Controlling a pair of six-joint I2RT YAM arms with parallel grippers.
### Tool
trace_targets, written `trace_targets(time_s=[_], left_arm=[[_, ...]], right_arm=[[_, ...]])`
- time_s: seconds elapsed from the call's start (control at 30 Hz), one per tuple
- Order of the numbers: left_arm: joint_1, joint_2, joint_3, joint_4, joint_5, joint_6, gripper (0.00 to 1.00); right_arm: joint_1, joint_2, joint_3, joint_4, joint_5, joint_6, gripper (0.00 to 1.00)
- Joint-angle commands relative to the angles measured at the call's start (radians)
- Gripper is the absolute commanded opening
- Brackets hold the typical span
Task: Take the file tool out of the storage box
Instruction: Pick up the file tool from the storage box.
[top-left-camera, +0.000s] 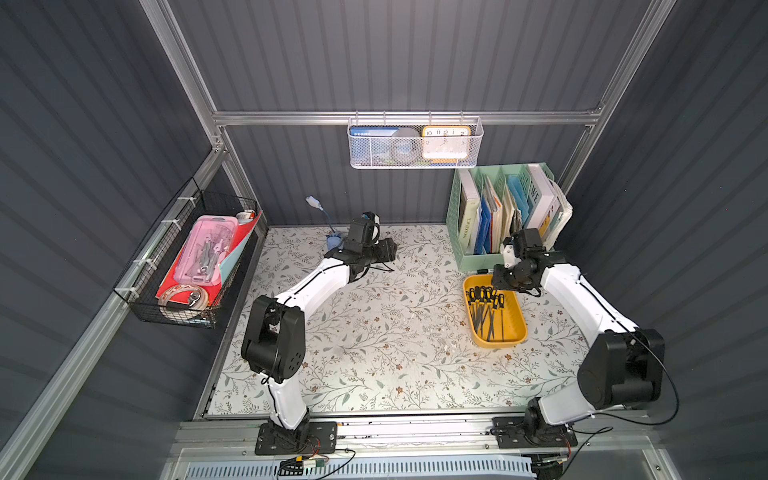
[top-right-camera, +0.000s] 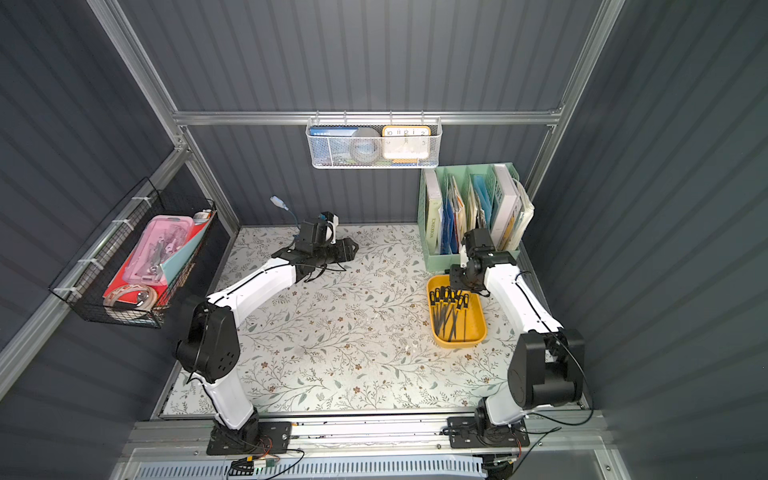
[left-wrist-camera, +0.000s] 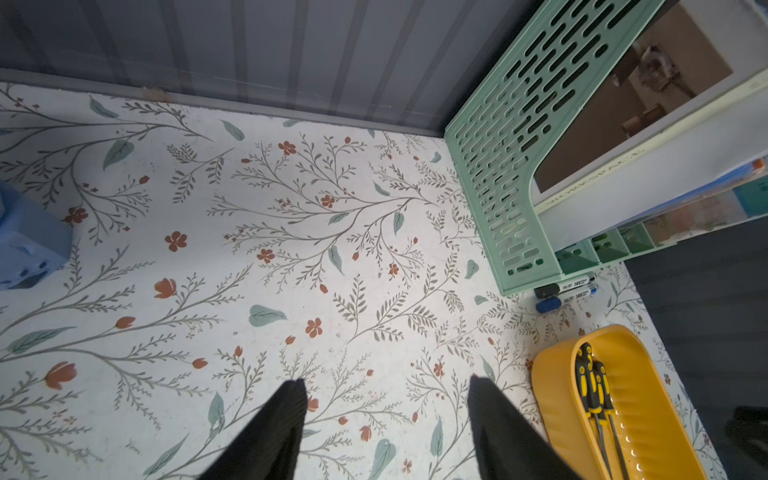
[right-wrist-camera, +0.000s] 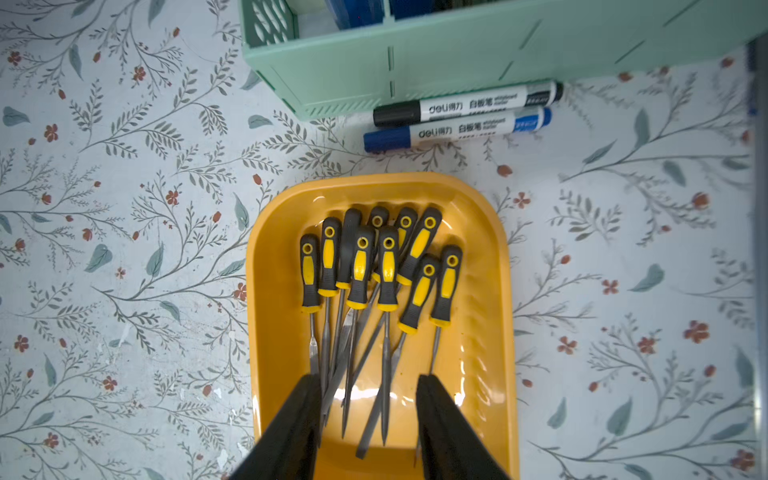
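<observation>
The right gripper (right-wrist-camera: 368, 378) hangs partly open and empty over the storage box (right-wrist-camera: 374, 180), a shallow mustard-yellow tray directly beneath it. A cluster of file tools (right-wrist-camera: 387, 266) with black-and-yellow handles lies inside, grey blades overlapping. The left gripper (left-wrist-camera: 386, 380) is spread wide and holds nothing.

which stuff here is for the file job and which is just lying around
Job: files, tray, right gripper.
Lying about: markers, organiser, white basket.
</observation>
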Motion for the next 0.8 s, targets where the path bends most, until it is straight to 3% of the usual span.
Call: trace_targets(time_s=[0.0, 0.2, 0.77], left_arm=[[0.006, -0.064, -0.020, 0.062, -0.022, -0.034, 0.67], [0.007, -0.092, -0.071, 0.068, -0.037, -0.037, 0.68], [0.007, -0.080, -0.076, 0.044, -0.050, -0.028, 0.68]], right_arm=[[-0.007, 0.118, 0.051, -0.050, 0.017, 0.092, 0.41], [-0.005, 0.239, 0.106, -0.055, 0.010, 0.083, 0.40], [-0.006, 0.358, 0.131, -0.041, 0.024, 0.031, 0.35]])
